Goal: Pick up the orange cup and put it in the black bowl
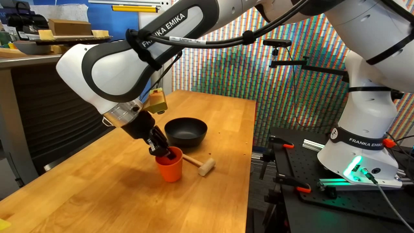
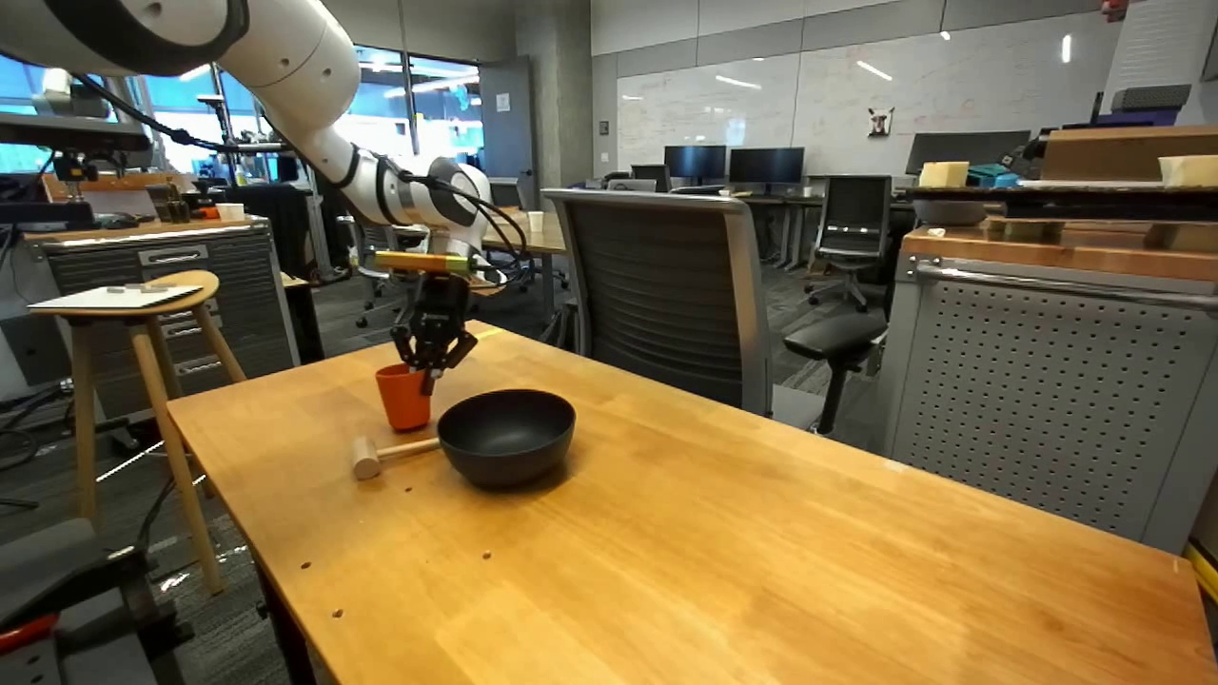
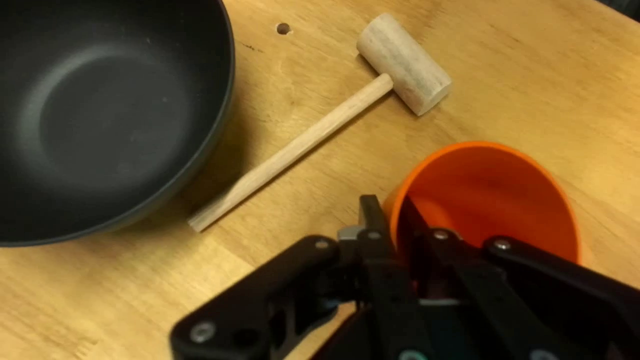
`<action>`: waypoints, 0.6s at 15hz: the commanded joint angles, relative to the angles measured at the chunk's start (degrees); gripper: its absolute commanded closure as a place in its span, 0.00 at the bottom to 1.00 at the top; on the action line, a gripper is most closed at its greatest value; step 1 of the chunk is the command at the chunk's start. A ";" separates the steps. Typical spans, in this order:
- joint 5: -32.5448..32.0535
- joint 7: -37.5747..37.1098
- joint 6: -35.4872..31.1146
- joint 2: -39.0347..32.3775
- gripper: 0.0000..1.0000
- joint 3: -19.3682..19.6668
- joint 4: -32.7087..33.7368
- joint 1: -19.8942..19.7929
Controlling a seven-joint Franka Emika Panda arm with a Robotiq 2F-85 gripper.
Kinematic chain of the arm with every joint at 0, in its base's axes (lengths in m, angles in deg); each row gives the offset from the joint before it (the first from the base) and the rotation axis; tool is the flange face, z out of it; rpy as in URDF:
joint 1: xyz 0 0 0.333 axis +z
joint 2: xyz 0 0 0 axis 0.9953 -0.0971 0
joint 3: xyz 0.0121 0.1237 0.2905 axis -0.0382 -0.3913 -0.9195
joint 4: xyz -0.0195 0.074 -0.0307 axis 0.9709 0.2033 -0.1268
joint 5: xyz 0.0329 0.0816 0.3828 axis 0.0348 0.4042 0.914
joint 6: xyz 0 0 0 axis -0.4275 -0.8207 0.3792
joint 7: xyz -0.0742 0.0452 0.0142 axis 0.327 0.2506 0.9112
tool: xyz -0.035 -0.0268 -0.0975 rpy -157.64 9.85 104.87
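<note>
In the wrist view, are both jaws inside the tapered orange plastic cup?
No: one jaw reaches into the orange cup while the other stands outside it, the cup's wall between them.

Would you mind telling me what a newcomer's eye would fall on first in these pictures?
Probably the bright orange cup, its rim pinched by the black hand above the wooden table. The wide black bowl near the cup may come next; in the wrist view, a wooden mallet lies partly between them.

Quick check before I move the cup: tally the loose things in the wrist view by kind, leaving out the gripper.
Cup: 1
Bowl: 1
Mallet: 1
Total: 3
</note>
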 commanded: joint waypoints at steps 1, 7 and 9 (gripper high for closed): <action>-0.04 1.50 2.85 -0.09 1.00 0.57 3.19 -0.52; 1.71 -1.81 0.08 9.64 0.98 3.48 -1.87 -5.83; 2.91 -3.66 -0.87 13.41 0.98 4.78 -3.59 -8.50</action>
